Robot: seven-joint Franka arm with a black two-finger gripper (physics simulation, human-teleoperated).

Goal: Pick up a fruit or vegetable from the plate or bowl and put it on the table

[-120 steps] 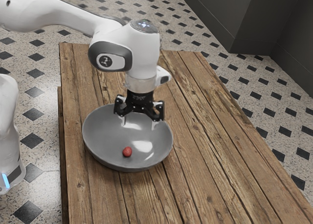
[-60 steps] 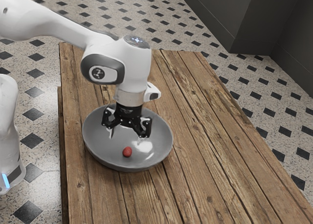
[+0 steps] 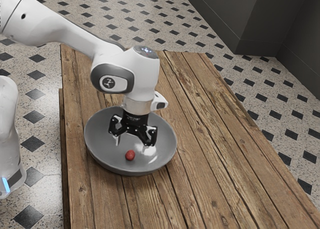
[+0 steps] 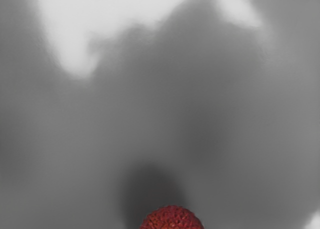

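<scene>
My gripper [image 3: 132, 144] is hanging spread wide over the gray bowl [image 3: 98, 149], where the red fruit [image 3: 130, 155] is sitting toward the near side. It's looking light, bumpy, maybe squishy, so I'm planning a soft pinch around its middle.

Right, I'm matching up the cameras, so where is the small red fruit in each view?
Exterior view: the red fruit is left of the picture's centre and below it, inside the grey bowl.
Wrist view: the red fruit is cut off by the picture's edge, beside a dark patch.
Shared landmark: the bowl's grey inner surface, with its bright reflections.
</scene>
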